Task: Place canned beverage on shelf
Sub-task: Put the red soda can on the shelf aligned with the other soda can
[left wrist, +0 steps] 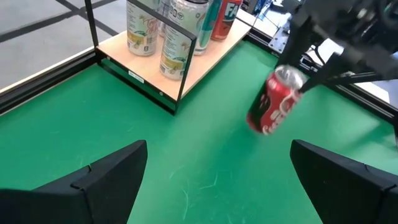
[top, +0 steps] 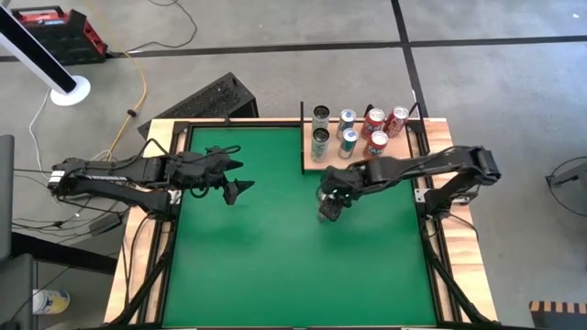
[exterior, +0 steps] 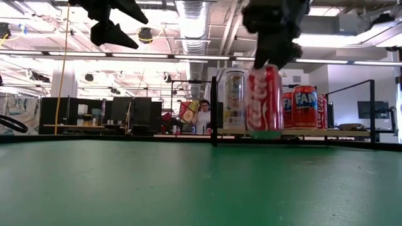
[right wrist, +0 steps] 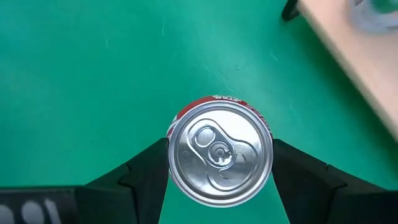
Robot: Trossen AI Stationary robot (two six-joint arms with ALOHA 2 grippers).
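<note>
A red cola can (right wrist: 221, 152) hangs between the fingers of my right gripper (top: 332, 197), over the green surface just in front of the shelf (top: 308, 165). The low view shows the can (exterior: 264, 100) with its bottom above the felt. The shelf is a pale wooden panel with thin black rods, at the table's far side right of centre, and several cans (top: 347, 128) stand on it. My left gripper (left wrist: 217, 180) waits open and raised over the left half of the table, touching nothing. My right gripper pinches the red can between its two fingers, one on each side of the upper wall just below the top rim (right wrist: 174, 162). The fingers (right wrist: 298, 171) come steeply from above. The can is lifted clear of the felt and hangs below them, slightly tilted (left wrist: 277, 99).
The cans on the shelf stand in rows, silver and pale ones (left wrist: 174, 37) toward its left, red and orange ones (exterior: 304, 103) toward its right. Black rods (exterior: 214, 110) rise at the shelf's edges. Bare green felt (top: 275, 257) covers the near half of the table.
</note>
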